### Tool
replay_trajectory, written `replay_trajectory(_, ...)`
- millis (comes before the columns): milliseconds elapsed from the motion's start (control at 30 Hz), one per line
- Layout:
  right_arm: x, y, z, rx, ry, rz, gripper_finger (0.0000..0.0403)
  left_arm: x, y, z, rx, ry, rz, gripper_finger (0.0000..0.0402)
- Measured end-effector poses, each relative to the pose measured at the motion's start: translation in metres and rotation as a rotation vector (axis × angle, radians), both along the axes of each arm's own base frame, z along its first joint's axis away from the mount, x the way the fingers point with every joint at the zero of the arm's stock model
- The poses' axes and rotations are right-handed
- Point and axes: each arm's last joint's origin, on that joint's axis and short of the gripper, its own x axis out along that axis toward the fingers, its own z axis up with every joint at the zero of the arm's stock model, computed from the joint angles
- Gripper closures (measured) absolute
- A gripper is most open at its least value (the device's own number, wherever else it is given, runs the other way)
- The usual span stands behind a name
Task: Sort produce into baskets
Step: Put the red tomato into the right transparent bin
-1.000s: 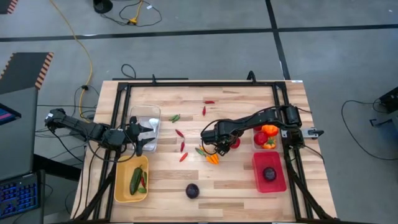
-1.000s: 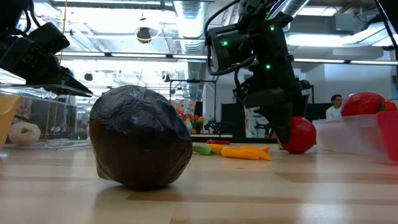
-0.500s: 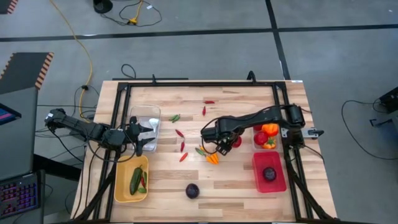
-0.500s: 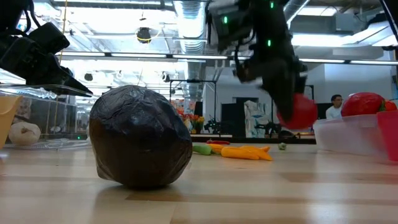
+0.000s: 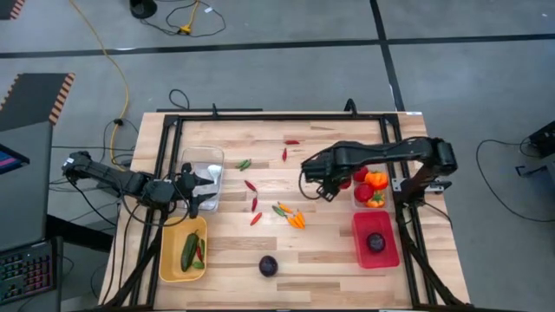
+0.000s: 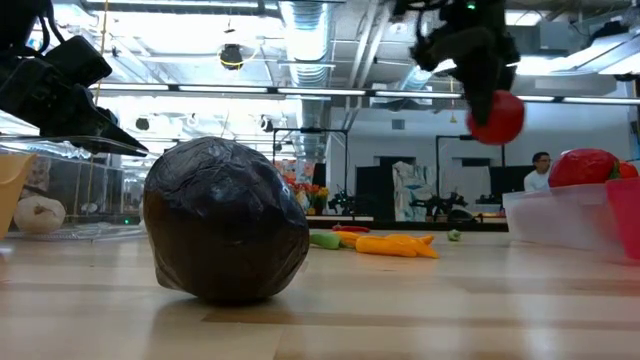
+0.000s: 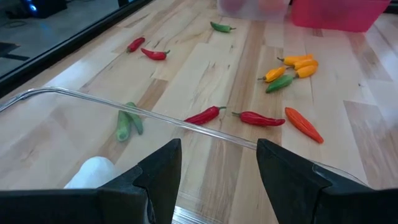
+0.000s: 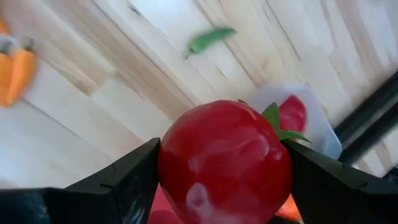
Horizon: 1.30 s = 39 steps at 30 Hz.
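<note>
right gripper (image 5: 330, 189): raised, jaws clamp tomato (image 8: 225, 163) | left gripper (image 5: 202, 189): jaws apart, over clear bin (image 5: 208, 159)

Red tomato (image 8: 225, 160) glossy, green calyx, clamped in right gripper (image 5: 332, 188) off the table, centre-right of high view, just left of clear bin (image 5: 357, 198) w/ orange peppers (image 5: 375, 181); red bin (image 5: 362, 252) lower right holds a purple round; yellow bin (image 5: 169, 263) lower left holds green veg, poss. chillies; purple round (image 5: 268, 266) bottom centre; loose chillies (image 5: 294, 217) mid-table.
</note>
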Motion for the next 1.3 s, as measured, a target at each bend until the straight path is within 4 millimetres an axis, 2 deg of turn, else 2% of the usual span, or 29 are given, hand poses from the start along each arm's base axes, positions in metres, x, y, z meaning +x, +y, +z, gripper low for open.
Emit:
replay_trajectory(233, -0.033, -0.022, -0.017, 0.006, 0.071, -0.076, 0.0071, 0.0, 0.0, 0.0, 0.0, -0.001, 0.001, 0.0206)
replay_trajectory(367, -0.045, -0.03, -0.022, 0.009, 0.087, -0.114, 0.007, 0.0, 0.0, 0.0, -0.007, 0.002, -0.013, 0.0206)
replay_trajectory(533, -0.049, -0.038, -0.021, 0.007, 0.07, -0.114, 0.0061, 0.0, 0.0, 0.0, -0.007, 0.002, -0.013, 0.0206)
replay_trajectory(700, -0.051, -0.043, -0.029, 0.022, 0.096, -0.069, 0.0055, 0.0, 0.0, 0.0, -0.007, 0.002, -0.013, 0.0206)
replay_trajectory(967, -0.061, -0.054, -0.044, 0.027, 0.168, -0.118, 0.0053, 0.0, 0.0, 0.0, -0.006, 0.002, -0.012, 0.0206)
replay_trajectory(1300, -0.064, -0.059, -0.046, 0.054, 0.175, -0.153, 0.0052, 0.0, 0.0, 0.0, -0.006, 0.002, -0.012, 0.0206)
